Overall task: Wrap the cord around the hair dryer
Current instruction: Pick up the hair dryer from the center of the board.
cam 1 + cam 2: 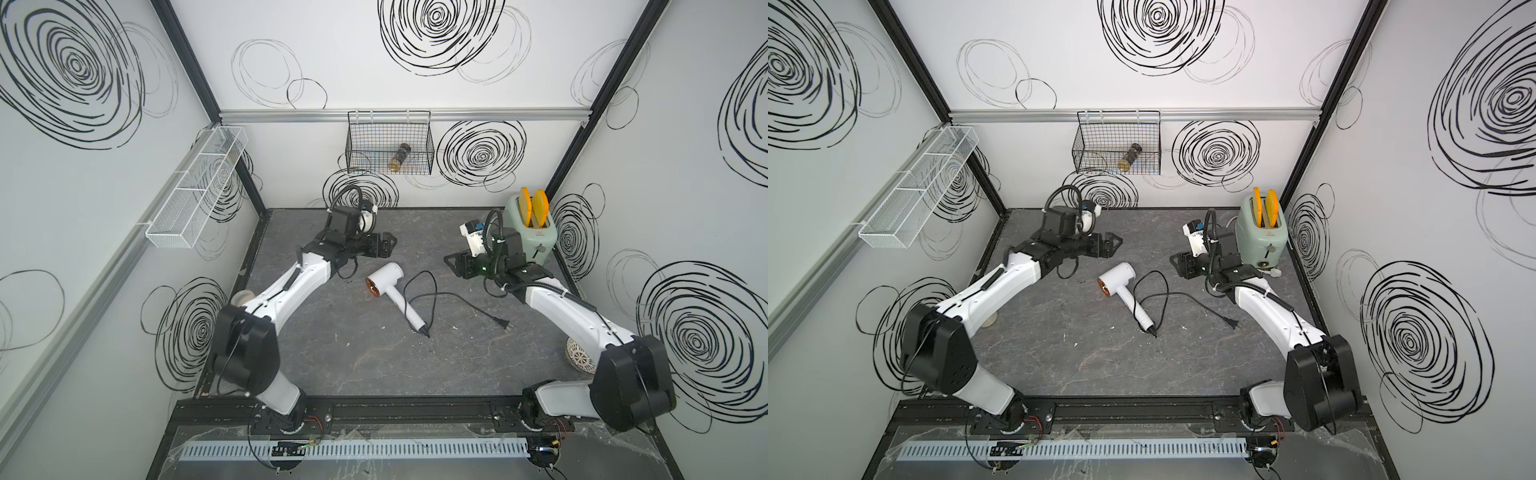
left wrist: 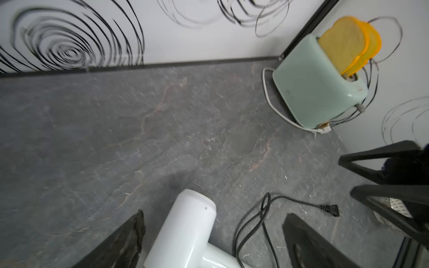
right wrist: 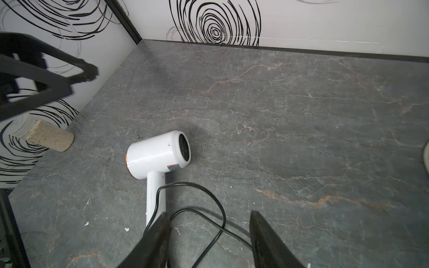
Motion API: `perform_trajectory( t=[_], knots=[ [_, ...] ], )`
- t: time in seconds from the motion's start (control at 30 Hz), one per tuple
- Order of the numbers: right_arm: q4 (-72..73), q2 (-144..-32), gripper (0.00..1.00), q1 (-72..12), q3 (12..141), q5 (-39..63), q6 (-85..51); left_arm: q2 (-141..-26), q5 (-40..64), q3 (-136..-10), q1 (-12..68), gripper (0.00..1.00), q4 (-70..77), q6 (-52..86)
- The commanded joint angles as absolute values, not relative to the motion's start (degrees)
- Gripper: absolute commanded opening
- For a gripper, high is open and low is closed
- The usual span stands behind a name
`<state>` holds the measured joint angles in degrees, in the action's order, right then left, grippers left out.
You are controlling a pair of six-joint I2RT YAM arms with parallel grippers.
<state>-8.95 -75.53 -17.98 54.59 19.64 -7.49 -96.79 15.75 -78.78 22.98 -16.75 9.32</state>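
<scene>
The white hair dryer lies on its side mid-table in both top views, copper nozzle toward the left and handle pointing at the front. Its black cord leaves the handle end, makes one loose loop on the table and ends in the plug to the right. My left gripper hovers behind the dryer head, open and empty; the left wrist view shows the dryer under my left gripper. My right gripper is open, empty, right of the dryer. The cord lies below my right gripper.
A mint-green toaster with yellow slices and a white cable stands at the back right corner. A black wire basket hangs on the back wall, a white mesh shelf on the left wall. A cork-coloured cylinder sits by the left wall.
</scene>
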Motion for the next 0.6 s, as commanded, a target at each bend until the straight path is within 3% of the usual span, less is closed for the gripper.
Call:
perform_trajectory(
  t=[0.0,0.23,0.57],
  knots=[
    [-15.7,-71.94,0.57,-18.02,52.22,18.5,-7.84,-104.95,11.64,-85.28,26.08,0.96,-29.28,-4.16],
    [-21.52,-65.25,0.58,-18.06,47.71,18.19,-11.7,-115.88,-0.41,-91.97,29.82,0.96,-34.8,-12.89],
    [-22.56,-61.7,0.58,-17.14,45.11,17.14,-11.4,-117.21,-3.11,-92.47,28.94,0.96,-35.27,-13.38]
  ],
)
